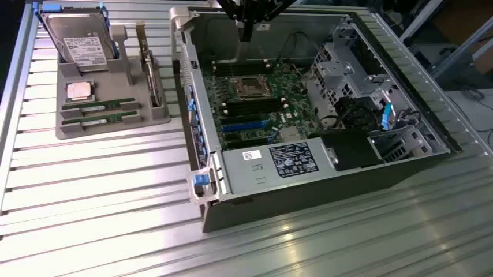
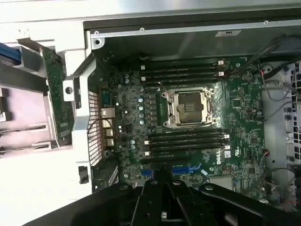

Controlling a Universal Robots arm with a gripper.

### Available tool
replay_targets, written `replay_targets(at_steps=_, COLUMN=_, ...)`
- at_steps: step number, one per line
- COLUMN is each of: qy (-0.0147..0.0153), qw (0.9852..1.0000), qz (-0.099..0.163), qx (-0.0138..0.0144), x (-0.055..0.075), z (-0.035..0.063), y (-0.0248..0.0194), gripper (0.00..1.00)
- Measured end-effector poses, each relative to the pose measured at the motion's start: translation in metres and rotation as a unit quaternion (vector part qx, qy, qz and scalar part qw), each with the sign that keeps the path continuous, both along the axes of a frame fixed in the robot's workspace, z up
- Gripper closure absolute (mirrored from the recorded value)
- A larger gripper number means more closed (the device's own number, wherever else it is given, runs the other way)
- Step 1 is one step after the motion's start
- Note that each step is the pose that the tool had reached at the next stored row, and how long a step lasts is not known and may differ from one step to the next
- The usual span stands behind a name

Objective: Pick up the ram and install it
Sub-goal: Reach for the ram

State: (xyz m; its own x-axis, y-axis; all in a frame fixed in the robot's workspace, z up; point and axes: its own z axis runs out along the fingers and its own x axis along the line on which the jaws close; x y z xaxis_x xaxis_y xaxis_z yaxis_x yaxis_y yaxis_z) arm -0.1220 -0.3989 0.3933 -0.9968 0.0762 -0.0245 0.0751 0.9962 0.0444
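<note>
Ram (image 1: 99, 105) is lying flat as a thin green stick in a groove of the gray tray (image 1: 115, 130), and a second stick (image 1: 100, 119) of the same kind is lying just beside it, on the side nearer the tray's front edge. The tray is sitting on the ribbed metal counter (image 1: 92, 190) toward the exterior view's left. It is also carrying a hard drive (image 1: 81, 40) standing upright at the back, a square silver processor chip (image 1: 79, 90) between the drive and the sticks, and a green expansion card (image 1: 152, 75) standing on edge.

Just beside the tray, toward the exterior view's right, an open computer case (image 1: 193, 115) is lying on its side and exposing the motherboard (image 1: 254, 104). The hand (image 1: 246, 38) is hanging over the far end of the case, well apart from both sticks. It is clenched, its fingers pressing together. In the wrist view the hand (image 2: 162, 176) is pointing down at the motherboard (image 2: 127, 122), where the processor socket (image 2: 190, 108) is sitting between two banks of black memory slots (image 2: 186, 139).
</note>
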Motion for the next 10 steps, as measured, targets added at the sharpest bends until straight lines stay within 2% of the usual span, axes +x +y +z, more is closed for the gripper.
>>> replay_targets(at_steps=1, qy=-0.0002, qw=1.0, qz=0.0, qx=0.0, x=-0.01, z=0.0, y=0.0, gripper=0.89)
replay_targets(at_steps=2, qy=-0.0003, qw=1.0, qz=0.0, qx=0.0, x=-0.013, z=0.0, y=0.0, gripper=0.89)
replay_targets(at_steps=10, qy=-0.0004, qw=1.0, qz=0.0, qx=0.0, x=-0.021, z=0.0, y=0.0, gripper=0.89)
